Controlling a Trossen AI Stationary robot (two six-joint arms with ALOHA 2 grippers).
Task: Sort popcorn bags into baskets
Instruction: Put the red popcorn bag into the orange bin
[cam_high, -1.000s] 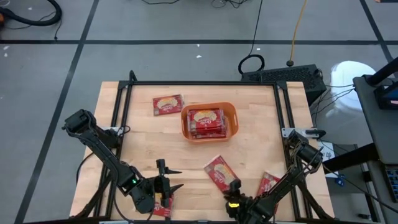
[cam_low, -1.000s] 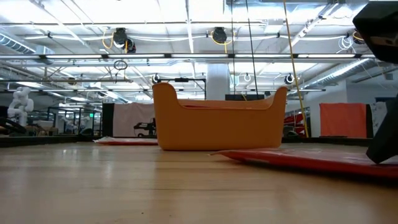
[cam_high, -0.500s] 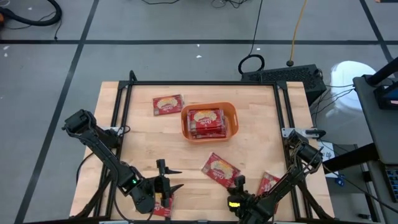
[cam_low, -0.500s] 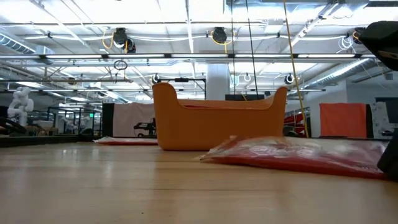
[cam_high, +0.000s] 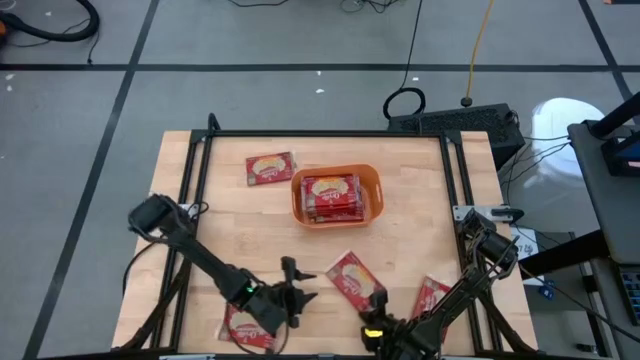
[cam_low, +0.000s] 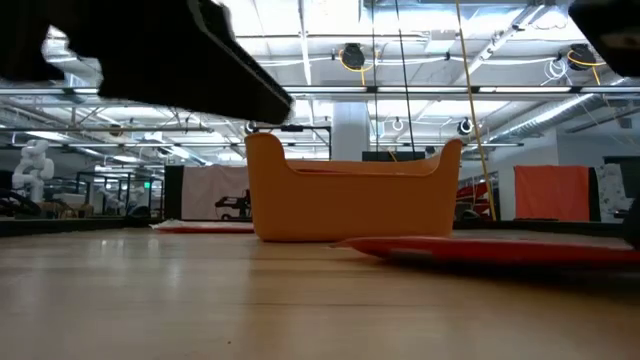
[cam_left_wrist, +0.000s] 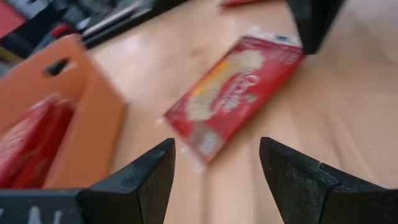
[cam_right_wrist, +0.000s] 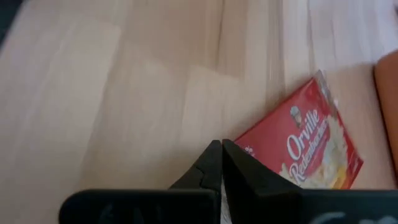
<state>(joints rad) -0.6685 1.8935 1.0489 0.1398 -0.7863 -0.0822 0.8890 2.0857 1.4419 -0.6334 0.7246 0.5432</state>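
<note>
Presently, five lots logged, left to right. Loose bag: near table edge, behind and beside the left gripper, untouched. Left gripper: jaws apart and empty, pointing toward the centre bag. Far bag: well beyond both sets of jaws, just beside the orange bin. Bin: ahead of the left jaws, already holding red packets. Centre bag: flat on the wood, directly ahead of the open left jaws; the right gripper has its fingers closed together at this bag's near corner, though whether they pinch it cannot be told. Right bag: beside the right arm, untouched. Step judged in hand: picking up the centre bag. Next move calls for a firm grip on its edge, a lift, then carriage over the bin rim.
</note>
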